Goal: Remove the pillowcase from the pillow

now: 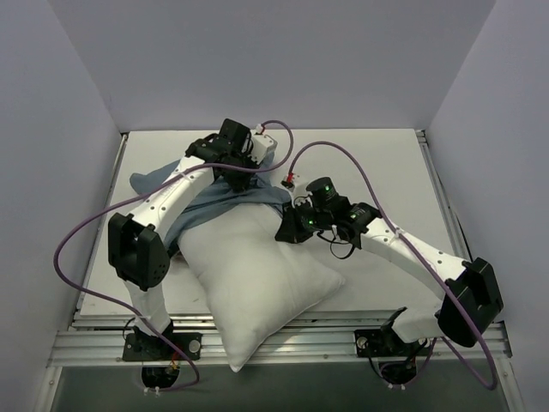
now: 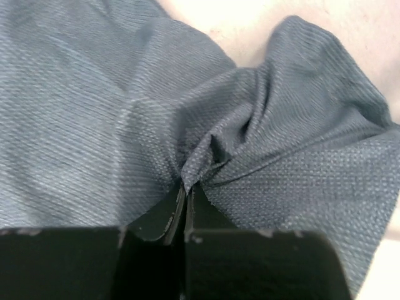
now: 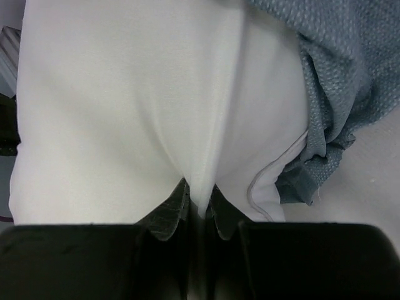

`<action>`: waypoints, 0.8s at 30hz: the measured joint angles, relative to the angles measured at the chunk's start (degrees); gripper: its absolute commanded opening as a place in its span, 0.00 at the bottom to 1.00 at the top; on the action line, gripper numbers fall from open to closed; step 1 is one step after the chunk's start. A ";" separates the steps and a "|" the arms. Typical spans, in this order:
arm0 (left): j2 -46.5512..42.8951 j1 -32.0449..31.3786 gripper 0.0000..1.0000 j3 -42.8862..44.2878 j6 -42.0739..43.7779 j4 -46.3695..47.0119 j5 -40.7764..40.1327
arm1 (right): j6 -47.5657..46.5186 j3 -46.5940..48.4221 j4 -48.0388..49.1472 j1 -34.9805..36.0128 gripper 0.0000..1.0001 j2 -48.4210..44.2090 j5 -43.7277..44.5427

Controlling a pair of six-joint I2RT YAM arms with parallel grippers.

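We find no text, label, brand, number or sign that we can read in any of the three views.

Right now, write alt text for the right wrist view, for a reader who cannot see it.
The right fingers, shut, pinch a fold of the white pillow that fills most of the view. The blue-grey pillowcase lies bunched at the upper right, over the pale table.
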 measured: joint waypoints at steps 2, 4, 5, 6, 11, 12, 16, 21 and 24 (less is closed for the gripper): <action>0.00 0.59 0.02 0.02 -0.76 0.63 -0.61 | -0.35 0.11 -1.07 0.02 0.00 -1.09 0.63; -0.02 1.42 0.02 0.35 -2.14 1.84 -1.90 | -0.81 0.31 -2.38 0.02 0.00 -2.60 1.22; -0.04 1.88 0.02 0.42 -2.73 2.60 -2.89 | -1.05 0.52 -3.23 0.02 0.00 -3.58 1.53; -0.11 2.49 0.02 0.46 -3.52 3.50 -4.00 | -1.29 0.76 -4.09 0.02 0.00 -4.76 1.84; -0.44 6.60 0.02 0.66 -7.08 7.91 -11.08 | -2.12 4.28 -10.05 0.00 0.00 -12.44 3.76; -0.46 7.58 0.02 0.66 -7.85 8.52 -12.57 | -2.38 5.55 -11.50 0.00 0.00 -13.86 4.28; -0.44 12.50 0.02 0.74 -10.58 9.27 -16.44 | -2.97 10.36 -17.55 -0.02 0.00 -18.97 6.88; 0.02 17.81 0.02 1.27 -13.64 9.20 -18.53 | -3.48 15.96 -24.11 -0.02 0.00 -21.14 10.91; 1.22 19.23 0.02 2.60 -14.99 9.22 -19.02 | -3.56 17.79 -26.14 -0.02 0.00 -21.14 13.00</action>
